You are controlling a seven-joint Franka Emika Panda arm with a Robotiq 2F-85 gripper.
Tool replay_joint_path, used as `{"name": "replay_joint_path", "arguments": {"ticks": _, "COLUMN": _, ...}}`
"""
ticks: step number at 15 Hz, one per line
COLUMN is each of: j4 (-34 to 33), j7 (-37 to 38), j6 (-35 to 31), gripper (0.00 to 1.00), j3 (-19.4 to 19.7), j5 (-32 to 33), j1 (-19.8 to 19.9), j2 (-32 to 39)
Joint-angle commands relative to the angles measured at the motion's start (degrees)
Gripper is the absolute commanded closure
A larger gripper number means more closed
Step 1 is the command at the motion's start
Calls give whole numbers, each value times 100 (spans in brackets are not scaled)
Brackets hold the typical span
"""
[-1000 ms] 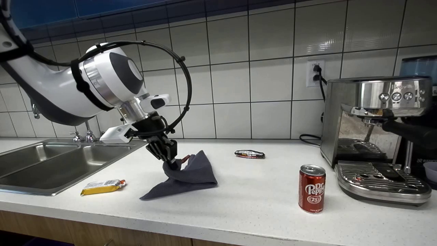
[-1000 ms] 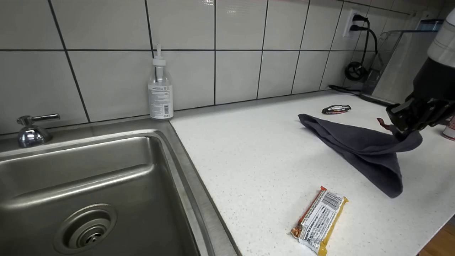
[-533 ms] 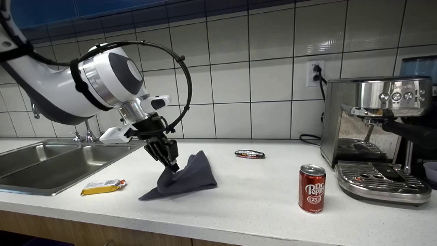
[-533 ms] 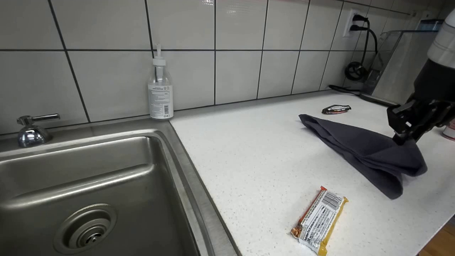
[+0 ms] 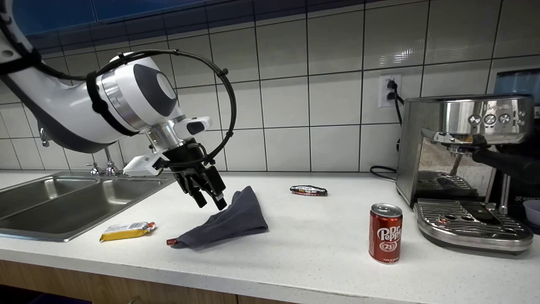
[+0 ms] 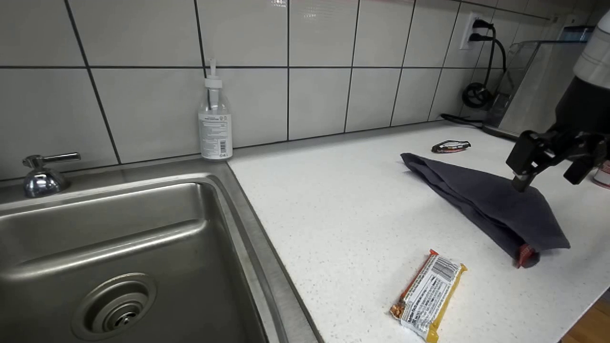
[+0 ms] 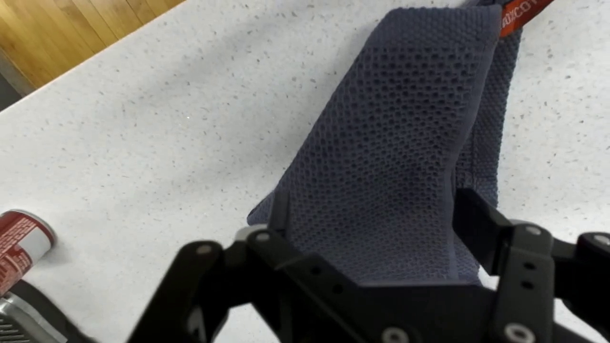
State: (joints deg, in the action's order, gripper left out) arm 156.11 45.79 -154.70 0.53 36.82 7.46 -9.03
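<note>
Wrist view: jaws apart abv cloth (image 7: 386, 157)

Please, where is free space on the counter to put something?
Free: between the cloth and can; also between the sink, cloth, yellow bar and wall. Crowded: under the tool, where the cloth lies, and between the can and machine.

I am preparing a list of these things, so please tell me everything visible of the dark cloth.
The cloth is dark blue-grey, apparently woven fabric with a dimpled, waffle-like surface and a finer band along one edge. A red tag with pale lettering sticks out at one end. Folded over itself, the cloth lies on the white counter below the open gripper; whether the two touch is unclear.
</note>
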Motion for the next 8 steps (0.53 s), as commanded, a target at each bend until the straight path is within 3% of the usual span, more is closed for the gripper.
{"name": "replay_joint_path", "arguments": {"ticks": 1, "j4": -32, "j7": -250, "j6": 222, "gripper": 0, "j3": -59, "j5": -344, "j1": -6, "j2": -168}}
{"name": "replay_joint_path", "arguments": {"ticks": 8, "j4": -223, "j7": -1371, "j6": 738, "gripper": 0, "j3": 15, "j5": -1450, "j1": -50, "j2": -133}}
